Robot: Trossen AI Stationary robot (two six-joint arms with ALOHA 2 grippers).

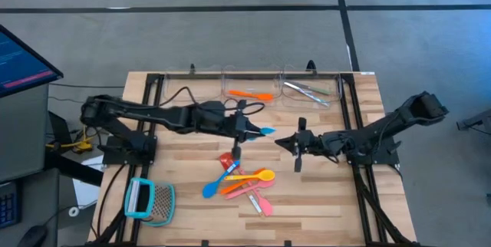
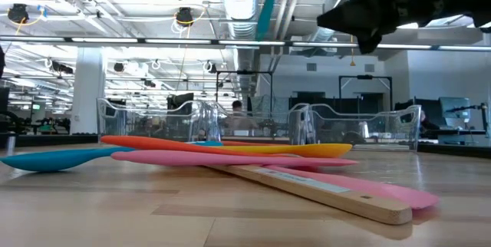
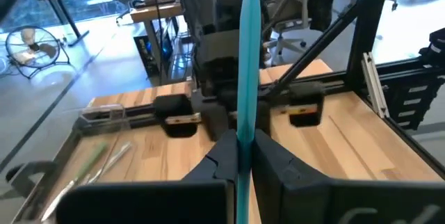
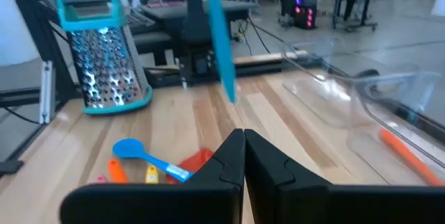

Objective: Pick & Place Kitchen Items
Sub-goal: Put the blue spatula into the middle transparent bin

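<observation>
My left gripper (image 1: 247, 130) is over the table's middle, shut on a slim teal-blue utensil (image 3: 247, 57), whose upper end (image 1: 267, 130) leans toward the table's right. The utensil also shows in the low view (image 2: 267, 5) and the right wrist view (image 4: 219, 40). My right gripper (image 1: 295, 144) is shut and empty, just right of it, above the table. Blue (image 1: 213, 188), yellow (image 1: 259, 175), orange (image 1: 239, 187) and pink (image 1: 259, 202) utensils and a red-headed spatula (image 1: 228, 162) lie piled on the table nearer the front. My left gripper pinches the teal-blue utensil between its two fingers (image 3: 224, 156), holding it where it leaves the fingertips (image 3: 243, 139). The utensil runs crosswise to the fingers, out above and below them. It is lifted clear of the table, nearly upright.
Clear trays stand along the far edge: one (image 1: 247, 84) holds an orange utensil (image 1: 250, 93), another (image 1: 311, 86) holds silvery and green pieces. A teal-framed metal grater (image 1: 149, 201) lies at the front left. Black frame rails run along both table sides.
</observation>
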